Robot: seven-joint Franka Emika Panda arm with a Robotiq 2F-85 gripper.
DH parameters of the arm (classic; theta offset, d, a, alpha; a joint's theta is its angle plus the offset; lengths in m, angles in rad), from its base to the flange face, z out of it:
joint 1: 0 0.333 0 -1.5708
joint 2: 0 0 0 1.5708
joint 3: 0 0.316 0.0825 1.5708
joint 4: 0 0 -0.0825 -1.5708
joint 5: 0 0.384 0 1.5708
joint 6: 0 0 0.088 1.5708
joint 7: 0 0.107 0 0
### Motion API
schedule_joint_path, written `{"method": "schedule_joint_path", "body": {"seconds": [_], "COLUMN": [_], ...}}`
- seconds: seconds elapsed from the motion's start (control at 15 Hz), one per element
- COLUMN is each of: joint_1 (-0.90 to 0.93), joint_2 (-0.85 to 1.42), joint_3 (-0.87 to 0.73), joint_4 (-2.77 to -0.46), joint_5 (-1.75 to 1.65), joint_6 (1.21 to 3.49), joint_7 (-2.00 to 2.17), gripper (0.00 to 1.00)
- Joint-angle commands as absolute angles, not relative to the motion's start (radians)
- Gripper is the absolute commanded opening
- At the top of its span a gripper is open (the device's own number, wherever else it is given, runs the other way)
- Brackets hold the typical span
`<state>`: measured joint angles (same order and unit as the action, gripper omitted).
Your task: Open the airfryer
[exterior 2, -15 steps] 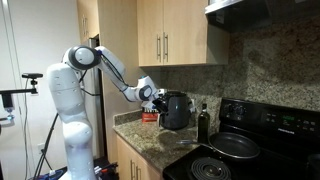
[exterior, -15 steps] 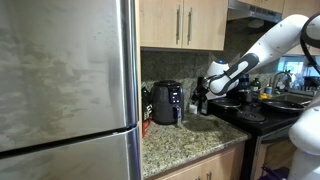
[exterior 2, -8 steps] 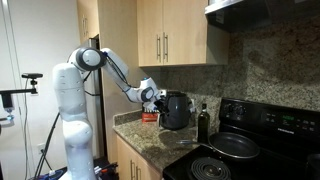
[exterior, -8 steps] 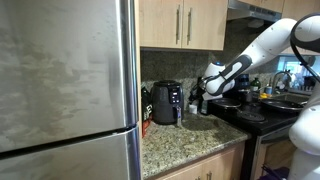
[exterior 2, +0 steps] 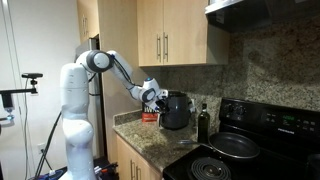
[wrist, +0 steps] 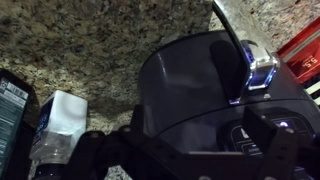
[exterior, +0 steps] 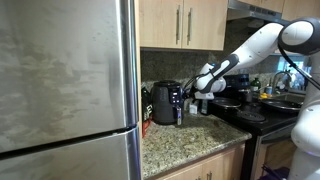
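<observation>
The airfryer [exterior: 165,102] [exterior 2: 176,110] is a glossy black rounded appliance on the granite counter, standing against the wall. In the wrist view its dark body [wrist: 190,90] fills the middle, with a lit panel near its front. My gripper [exterior: 186,93] [exterior 2: 157,97] hovers close in front of the airfryer, at its upper part. Its two dark fingers [wrist: 95,150] stand wide apart at the bottom of the wrist view, so my gripper [wrist: 185,160] is open with nothing held. The front handle catches a bluish light and I can make it out.
A steel fridge [exterior: 65,90] stands at the counter's end. A slim dark bottle [exterior 2: 203,122] and a stove with a pan [exterior 2: 235,145] sit on the airfryer's other side. A red box [wrist: 300,55] and a clear bottle [wrist: 55,125] flank the airfryer.
The arm has shifted a little at the airfryer, keeping the open gripper close to the appliance's front. The airfryer has not moved.
</observation>
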<state>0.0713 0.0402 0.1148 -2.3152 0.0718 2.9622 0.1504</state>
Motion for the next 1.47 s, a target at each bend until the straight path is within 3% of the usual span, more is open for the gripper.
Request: {"method": "schedule_joint_path", "body": {"seconds": [0.0, 1.4], "joint_1": [0.086, 0.097], "joint_2": [0.075, 0.157], "joint_3": [0.115, 0.104], "joint_4": [-2.286, -2.219], "joint_5": [0.085, 0.099], "joint_6": [2.95, 2.981], "joint_7": [0.127, 0.2], "gripper": [1.0, 1.0]}}
